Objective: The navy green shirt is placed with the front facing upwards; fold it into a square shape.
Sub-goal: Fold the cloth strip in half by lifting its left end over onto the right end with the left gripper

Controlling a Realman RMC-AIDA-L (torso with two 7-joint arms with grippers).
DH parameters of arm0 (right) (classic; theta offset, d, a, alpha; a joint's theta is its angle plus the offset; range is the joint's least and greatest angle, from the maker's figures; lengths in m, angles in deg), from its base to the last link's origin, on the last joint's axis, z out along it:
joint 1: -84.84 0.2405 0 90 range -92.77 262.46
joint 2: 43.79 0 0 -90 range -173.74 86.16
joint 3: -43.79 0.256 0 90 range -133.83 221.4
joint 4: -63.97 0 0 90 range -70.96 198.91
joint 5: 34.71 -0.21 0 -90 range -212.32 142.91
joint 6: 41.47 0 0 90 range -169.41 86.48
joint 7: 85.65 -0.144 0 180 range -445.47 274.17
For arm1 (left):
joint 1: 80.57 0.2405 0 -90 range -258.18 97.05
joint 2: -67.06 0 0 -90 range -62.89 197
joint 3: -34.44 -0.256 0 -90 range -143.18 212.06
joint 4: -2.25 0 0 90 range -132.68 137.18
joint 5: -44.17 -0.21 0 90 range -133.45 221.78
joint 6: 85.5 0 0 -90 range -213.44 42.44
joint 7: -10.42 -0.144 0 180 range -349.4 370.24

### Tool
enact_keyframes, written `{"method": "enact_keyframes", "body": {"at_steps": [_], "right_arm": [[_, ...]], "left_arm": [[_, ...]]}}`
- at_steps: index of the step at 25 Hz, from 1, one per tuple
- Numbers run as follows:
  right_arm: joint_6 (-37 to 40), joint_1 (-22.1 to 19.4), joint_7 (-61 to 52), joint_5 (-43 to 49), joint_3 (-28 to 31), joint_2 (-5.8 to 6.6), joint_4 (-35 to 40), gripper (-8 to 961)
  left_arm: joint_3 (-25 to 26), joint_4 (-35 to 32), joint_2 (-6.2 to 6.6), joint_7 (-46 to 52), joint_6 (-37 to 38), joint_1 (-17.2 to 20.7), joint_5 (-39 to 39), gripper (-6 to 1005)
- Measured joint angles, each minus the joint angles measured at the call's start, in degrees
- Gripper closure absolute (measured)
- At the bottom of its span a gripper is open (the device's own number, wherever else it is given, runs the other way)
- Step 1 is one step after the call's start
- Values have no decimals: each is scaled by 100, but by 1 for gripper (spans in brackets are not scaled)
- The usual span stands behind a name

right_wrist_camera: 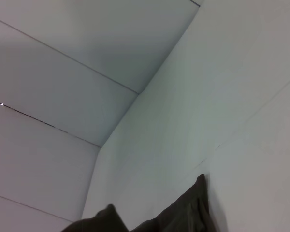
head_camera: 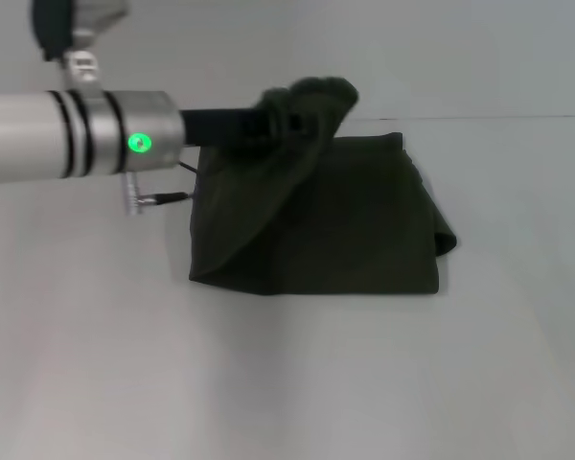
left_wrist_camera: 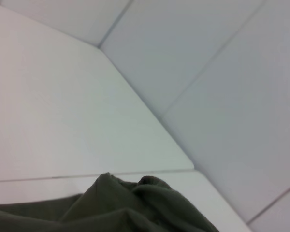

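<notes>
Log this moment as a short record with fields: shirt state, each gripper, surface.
shirt: navy green shirt, already folded to a rough rectangle, plain side up, no lettering showing
lifted part: far left corner bunched and raised off the table
left gripper: reaching in from the left at the raised bunch, jaws shut on the cloth
right gripper: not seen in the head view
surface: white table, white wall behind

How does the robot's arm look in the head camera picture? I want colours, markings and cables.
The left arm is a silver-grey metal cylinder with three black rings and a glowing green light. Beyond it comes a black gripper section. A thin dark cable and a small metal connector hang under the wrist. The right arm does not appear.
</notes>
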Motion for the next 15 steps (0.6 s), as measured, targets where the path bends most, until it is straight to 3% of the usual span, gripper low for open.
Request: {"method": "enact_keyframes", "body": {"at_steps": [6,15], "right_arm": [[4,11,1,0,-8,-16,-5,39],[15,-31,9,7,-9,-20,-9,38]], "left_arm": [[-1716,145,-38,-11,-1078,1,371,980],[-3000,228,-17,-591,-1447,-43,447,927]]}}
